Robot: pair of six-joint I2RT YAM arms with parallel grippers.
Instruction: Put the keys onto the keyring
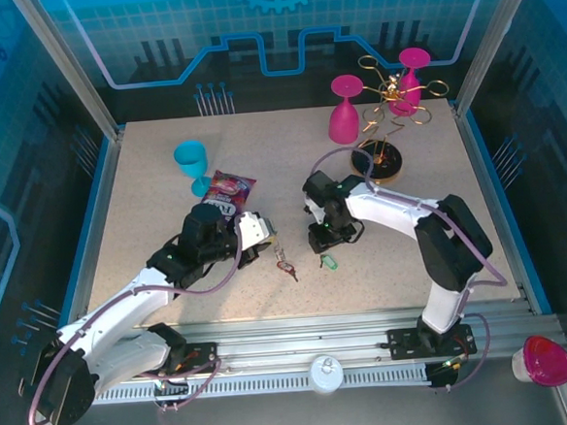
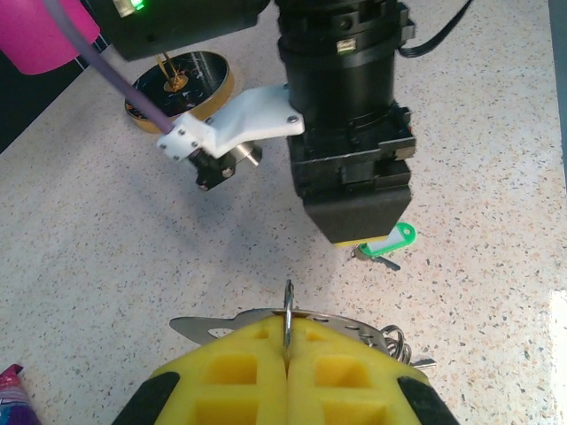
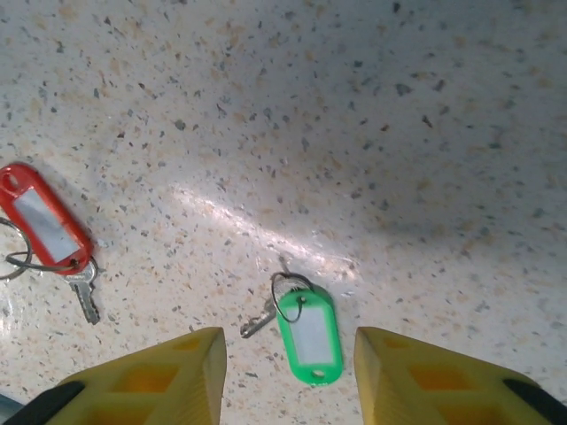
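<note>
Nearest are the red-tagged key (image 3: 44, 217), hanging from the keyring, and, to its right and apart from it, the green-tagged key (image 3: 308, 336) on the surface. The right pincer (image 3: 285, 341) hangs over the green one, its fingers spread wide on either side, gripping nothing. Just beyond the red key, the left pincer (image 2: 286, 345) is clamped tight on the keyring (image 2: 208, 326). Farther back lies a purple snack packet (image 1: 228, 189).

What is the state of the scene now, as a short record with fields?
left gripper: shut on the keyring
right gripper: open, above the green key
green key: flat on the table, not held
red key: on the keyring, hanging from the left gripper
</note>
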